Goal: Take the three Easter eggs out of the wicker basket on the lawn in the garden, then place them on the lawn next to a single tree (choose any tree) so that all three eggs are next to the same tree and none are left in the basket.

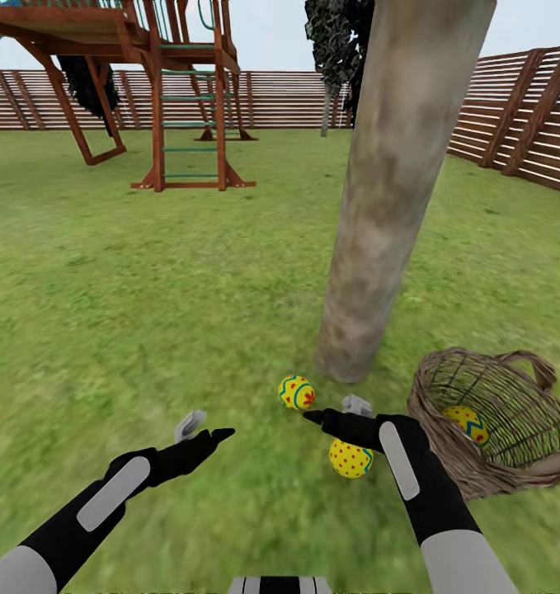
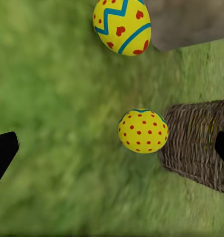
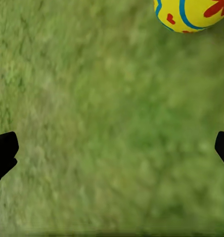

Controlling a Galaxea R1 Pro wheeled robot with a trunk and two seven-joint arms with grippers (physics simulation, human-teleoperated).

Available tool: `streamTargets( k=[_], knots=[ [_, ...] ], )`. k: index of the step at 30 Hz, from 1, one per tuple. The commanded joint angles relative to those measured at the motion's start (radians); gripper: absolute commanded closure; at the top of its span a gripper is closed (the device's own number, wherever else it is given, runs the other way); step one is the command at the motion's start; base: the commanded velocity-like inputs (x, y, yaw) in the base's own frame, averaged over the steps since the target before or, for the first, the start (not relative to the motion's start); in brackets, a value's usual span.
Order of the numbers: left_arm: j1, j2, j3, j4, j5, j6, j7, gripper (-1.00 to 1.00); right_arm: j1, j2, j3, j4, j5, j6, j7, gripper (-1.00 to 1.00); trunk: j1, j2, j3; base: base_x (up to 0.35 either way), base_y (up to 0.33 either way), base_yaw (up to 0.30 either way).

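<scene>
Two Easter eggs lie on the lawn (image 1: 131,313) near the foot of the tree (image 1: 387,198). The far egg (image 1: 297,393), with blue-green zigzag bands and red marks, rests just beside the base of the trunk, on its near-left side. The near egg (image 1: 350,459), yellow with red dots, lies a little nearer and to the right, between the trunk and the robot, just left of the wicker basket (image 1: 486,470).

The wicker basket stands upright on the grass to the right of the trunk, its opening facing up. The third egg (image 1: 467,424) is inside it, visible through the open weave.

The right claw (image 1: 333,410) is low over the grass between the two free eggs, its dark fingers pointing left. In the right wrist view its fingertips (image 3: 4,150) stand at opposite edges of the picture, spread wide, with bare grass between them; nothing is held.

The left claw (image 1: 204,429) is low over the lawn, left of both eggs and apart from them. In the left wrist view its fingertips (image 2: 3,150) are likewise spread wide and hold nothing; the dotted egg, the banded egg and the basket wall lie beyond them.

A wooden playset (image 1: 139,91) stands far left. A slatted fence (image 1: 519,115) bounds the garden.
</scene>
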Motion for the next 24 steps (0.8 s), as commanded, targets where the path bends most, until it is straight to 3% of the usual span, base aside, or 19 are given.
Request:
streamTargets(
  k=[1,7,13,14,16,19,20,22,24],
  knots=[
    [-0.001,0.001,-0.002,0.0,0.008,0.0,0.002,-1.0,0.0,0.001,-0.004,-0.001,0.009,0.002,0.01,-1.0,0.0,0.0,0.001,-0.052,0.0,0.0],
    [-0.001,0.001,-0.002,0.001,0.008,0.0,0.002,-1.0,0.019,0.001,-0.004,-0.033,0.009,-0.028,0.009,-1.0,0.0,0.0,0.01,-0.01,0.0,0.0],
    [-0.001,-0.001,-0.004,-0.003,0.005,0.002,0.002,-1.0,0.106,-0.008,-0.004,-0.215,0.012,-0.03,0.008,-1.0,0.0,0.0,0.02,0.0,0.0,0.0],
    [-0.001,0.001,-0.003,-0.006,-0.004,0.002,0.003,-1.0,0.123,-0.012,-0.004,-0.252,0.011,-0.03,0.007,-1.0,0.0,0.0,0.021,0.0,0.0,0.0],
    [-0.001,0.003,0.006,-0.008,-0.059,0.003,0.006,-1.0,0.169,-0.015,0.0,-0.341,0.01,-0.023,0.007,-1.0,0.0,0.0,0.025,0.0,0.0,0.0],
    [-0.001,0.004,0.013,-0.008,-0.112,0.006,0.021,-1.0,0.224,-0.022,0.047,-0.428,0.015,-0.02,0.007,-1.0,0.0,0.0,0.029,0.0,0.0,0.033],
    [-0.001,0.003,0.013,-0.008,-0.117,0.007,0.048,-1.0,0.23,-0.037,0.063,-0.435,0.016,-0.02,0.007,-1.0,0.0,0.0,0.03,0.0,0.0,0.05],
    [-0.001,0.0,0.011,-0.008,-0.12,0.008,0.13,-1.0,0.234,-0.092,0.106,-0.441,0.016,-0.025,0.036,-1.0,0.0,0.0,0.03,0.0,0.0,0.017],
    [-0.001,-0.003,0.011,-0.008,-0.123,0.01,0.236,-1.0,0.235,-0.154,0.123,-0.443,0.014,-0.029,0.126,-1.0,0.0,0.0,0.03,0.0,0.0,0.005]
  ],
)
